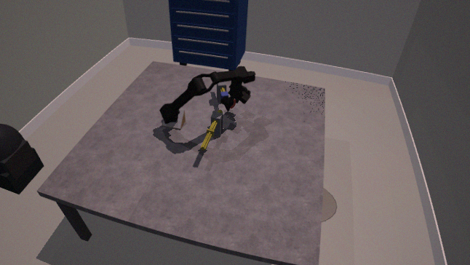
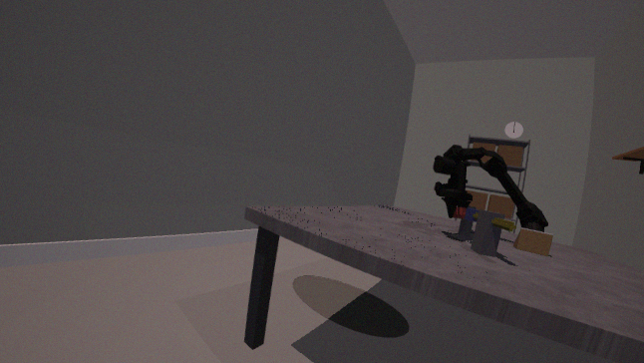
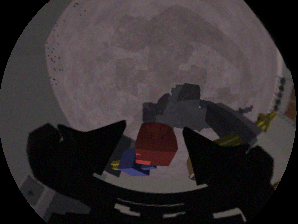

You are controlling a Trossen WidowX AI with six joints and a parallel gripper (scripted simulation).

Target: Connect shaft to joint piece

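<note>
The red joint piece (image 1: 234, 103) (image 2: 460, 213) (image 3: 156, 144) sits on the blue hinge part (image 1: 224, 94) (image 2: 471, 214) (image 3: 131, 166) at the far grey block (image 1: 219, 91) (image 2: 465, 230). It juts off to one side of the second shaft's line; its opening is not clearly seen. The yellow second shaft (image 1: 207, 140) (image 2: 504, 224) lies through the nearer grey block (image 1: 218, 126) (image 2: 484, 236) (image 3: 232, 122), with a short end out toward the joint. My gripper (image 3: 154, 127) is open, its fingers low on either side of the red piece, with gaps beside it in the wrist view.
A tan wedge (image 1: 182, 121) (image 2: 533, 241) stands by the arm's base on the grey table (image 1: 164, 196) (image 2: 349, 229). The nearer block and the yellow shaft are close to the gripper's right in the wrist view. A blue drawer cabinet (image 1: 204, 33) stands beyond the table.
</note>
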